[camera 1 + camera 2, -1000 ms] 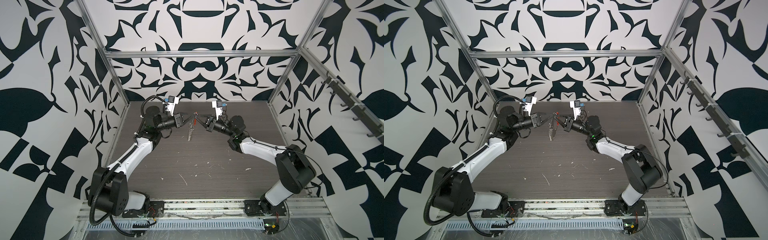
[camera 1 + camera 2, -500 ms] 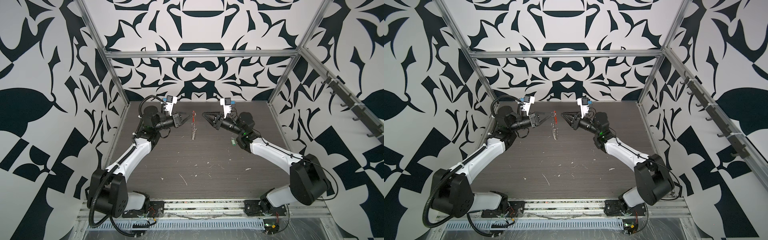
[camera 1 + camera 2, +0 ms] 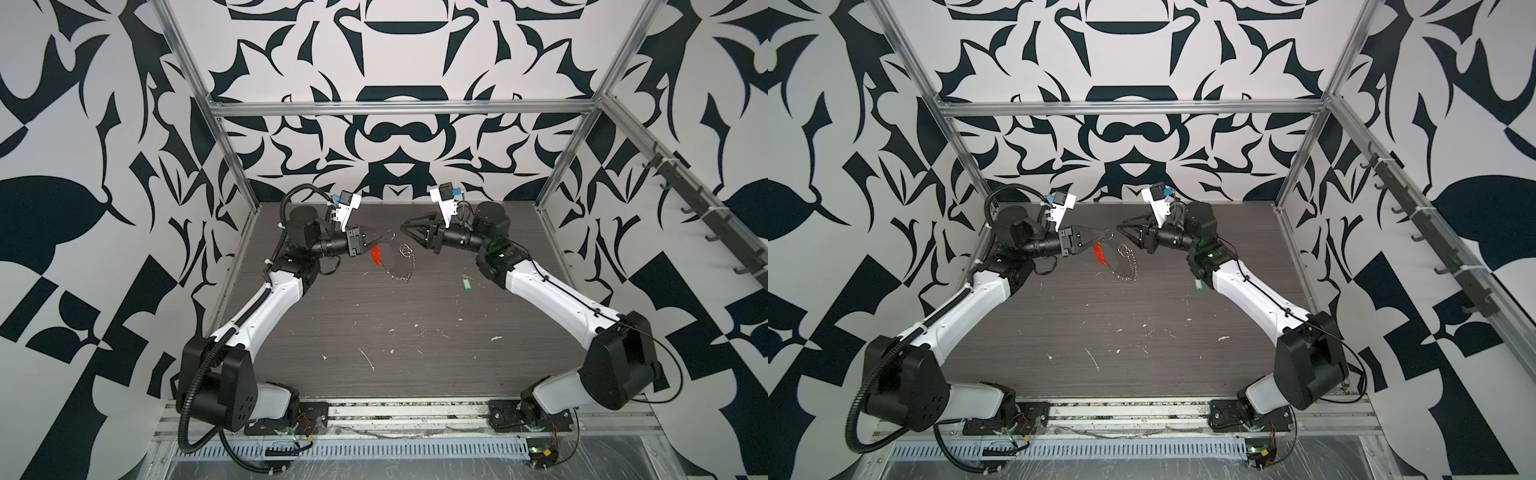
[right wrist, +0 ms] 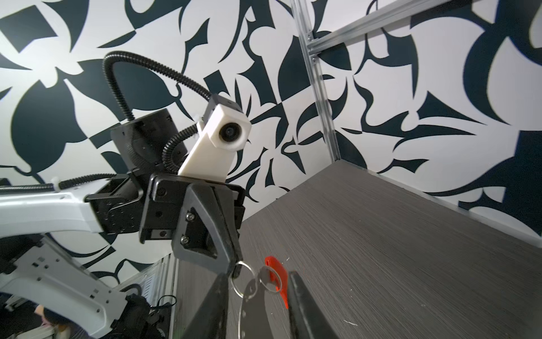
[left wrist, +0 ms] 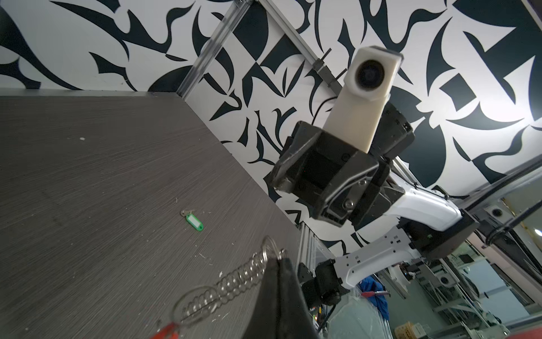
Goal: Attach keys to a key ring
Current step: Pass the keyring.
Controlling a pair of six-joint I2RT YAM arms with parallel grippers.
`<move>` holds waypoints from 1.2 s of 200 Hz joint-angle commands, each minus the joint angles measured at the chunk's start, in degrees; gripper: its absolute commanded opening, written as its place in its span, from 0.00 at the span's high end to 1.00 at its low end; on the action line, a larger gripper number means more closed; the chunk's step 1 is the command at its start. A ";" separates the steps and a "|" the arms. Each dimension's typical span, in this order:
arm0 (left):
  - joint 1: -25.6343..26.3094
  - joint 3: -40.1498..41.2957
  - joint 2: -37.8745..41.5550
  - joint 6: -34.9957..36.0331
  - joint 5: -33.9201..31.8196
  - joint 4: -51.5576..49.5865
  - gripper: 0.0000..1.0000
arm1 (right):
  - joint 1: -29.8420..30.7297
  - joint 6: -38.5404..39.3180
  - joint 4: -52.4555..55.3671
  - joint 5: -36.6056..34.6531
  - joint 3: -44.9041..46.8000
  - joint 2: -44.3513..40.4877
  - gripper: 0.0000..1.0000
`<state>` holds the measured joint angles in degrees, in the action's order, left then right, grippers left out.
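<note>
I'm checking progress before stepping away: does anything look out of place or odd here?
Yes. The green key tag lies alone on the table beside the right arm, while the right claw is open and empty. The left claw holds the key ring aloft, so the tag looks dropped.

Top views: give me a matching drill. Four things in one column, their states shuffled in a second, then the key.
Things
1. left gripper
2. right gripper
3. small flat green plastic key tag
4. coiled wire key ring with a red plastic clip

States
A. lies flat on the dark table
B. jaws apart, holding nothing
C. dangles from closed fingertips
D. shut on one small silver ring

Pairs: 1-D, 2-B, 3-A, 4-C
</note>
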<state>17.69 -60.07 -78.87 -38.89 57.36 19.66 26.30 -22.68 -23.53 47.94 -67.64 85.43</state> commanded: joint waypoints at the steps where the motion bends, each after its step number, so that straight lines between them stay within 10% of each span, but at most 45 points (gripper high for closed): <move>1: -0.05 -2.28 -0.33 1.82 3.98 -1.06 1.00 | -0.99 -4.52 -4.58 7.26 -1.60 1.88 0.65; 117: 0.26 -2.87 -0.75 1.98 4.09 -2.16 1.00 | -1.70 -24.37 -27.48 14.04 -0.07 9.02 0.65; 240: 0.68 -3.53 -1.42 1.89 3.20 -2.17 1.00 | -1.13 -18.54 -23.51 11.36 4.97 6.77 0.63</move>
<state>18.04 -61.08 -80.16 -37.60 60.29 16.73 24.73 -44.88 -46.96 60.29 -62.96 95.42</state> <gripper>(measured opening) 0.039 0.361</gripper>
